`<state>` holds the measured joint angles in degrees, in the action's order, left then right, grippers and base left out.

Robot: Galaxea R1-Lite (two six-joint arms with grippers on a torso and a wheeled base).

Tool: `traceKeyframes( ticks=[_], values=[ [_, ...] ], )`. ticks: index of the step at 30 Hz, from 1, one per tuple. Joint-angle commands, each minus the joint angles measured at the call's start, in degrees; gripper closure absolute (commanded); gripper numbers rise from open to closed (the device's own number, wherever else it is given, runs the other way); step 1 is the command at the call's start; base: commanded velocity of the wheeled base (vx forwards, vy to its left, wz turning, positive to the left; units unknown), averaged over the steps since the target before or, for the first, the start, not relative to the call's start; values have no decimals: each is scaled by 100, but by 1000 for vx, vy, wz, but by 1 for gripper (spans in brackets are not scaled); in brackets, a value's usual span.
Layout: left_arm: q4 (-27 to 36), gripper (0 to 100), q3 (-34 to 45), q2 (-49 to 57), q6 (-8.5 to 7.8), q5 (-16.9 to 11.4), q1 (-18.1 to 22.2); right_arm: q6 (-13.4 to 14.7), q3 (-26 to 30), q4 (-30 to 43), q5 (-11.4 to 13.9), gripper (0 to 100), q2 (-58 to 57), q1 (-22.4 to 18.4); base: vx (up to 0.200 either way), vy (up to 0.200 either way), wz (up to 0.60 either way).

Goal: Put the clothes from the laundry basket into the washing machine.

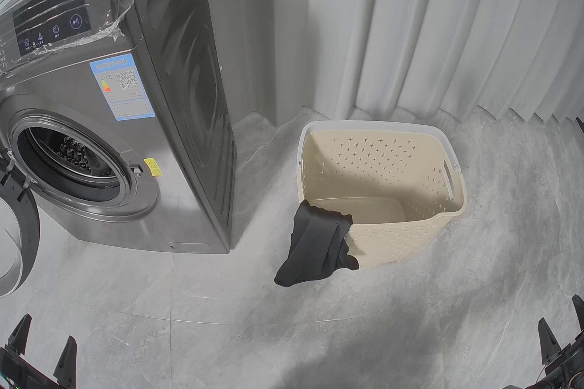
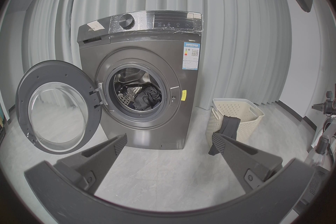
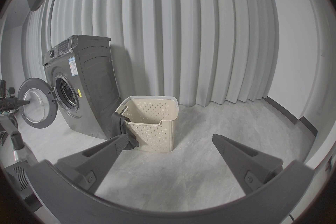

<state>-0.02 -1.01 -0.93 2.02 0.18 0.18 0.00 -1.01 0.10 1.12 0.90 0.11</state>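
Your stock: dark garment point(image 1: 316, 244) draped over laundry basket point(image 1: 377, 165) rim, hanging outside | washing machine point(image 1: 176, 74) door point(image 2: 57, 105) open, drum clothes point(image 2: 145, 97) dark, hard to make out | left gripper point(image 2: 168, 137), right gripper point(image 3: 168, 137) both spread wide, empty.

The washing machine point(image 1: 182, 104) has a grey, metal-look casing with a smooth satin sheen. Clear plastic film point(image 1: 115, 1), crinkled and glossy, covers its control panel. The drum point(image 1: 76, 153) is bright, shiny metal punched with holes. The door point(image 2: 57, 107) is a matt grey plastic ring around a clear, glossy window. The label point(image 1: 121, 86) on the front looks like glossy paper. The laundry basket point(image 1: 389, 238) is smooth cream plastic pierced with small holes, with a white rim. The garment point(image 1: 316, 247) over its edge is dark, matt, soft cloth. The floor point(image 1: 395, 317) is smooth grey marbled tile with a dull sheen. The curtain point(image 1: 426, 13) is white matt cloth. The left gripper point(image 2: 168, 137) and right gripper point(image 3: 168, 137) are matt dark grey plastic, ribbed at the tips.
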Motion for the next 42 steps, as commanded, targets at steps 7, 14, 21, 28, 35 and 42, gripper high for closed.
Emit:
traceKeyframes(
  ticks=[7,14,21,28,35,42],
  values=[
    [-6,0,101,57,9,8,-1,9,101,-10,2,0,-81,-2,0,-171,0],
    [-6,0,101,57,9,-1,-1,70,48,-142,11,0,-90,-11,0,0,0],
    [-6,0,101,57,0,-1,-1,88,-1094,87,275,0,569,174,0,0,0],
    [2,0,101,57,0,-1,-1,141,-1156,-106,776,0,2380,912,0,0,0],
    [-6,0,101,57,0,-1,-1,448,-1217,-1486,1083,0,4436,1606,0,0,0],
    [-6,0,101,57,0,-1,-1,545,-1235,-2770,1066,0,6176,1905,0,0,0]
  ],
)
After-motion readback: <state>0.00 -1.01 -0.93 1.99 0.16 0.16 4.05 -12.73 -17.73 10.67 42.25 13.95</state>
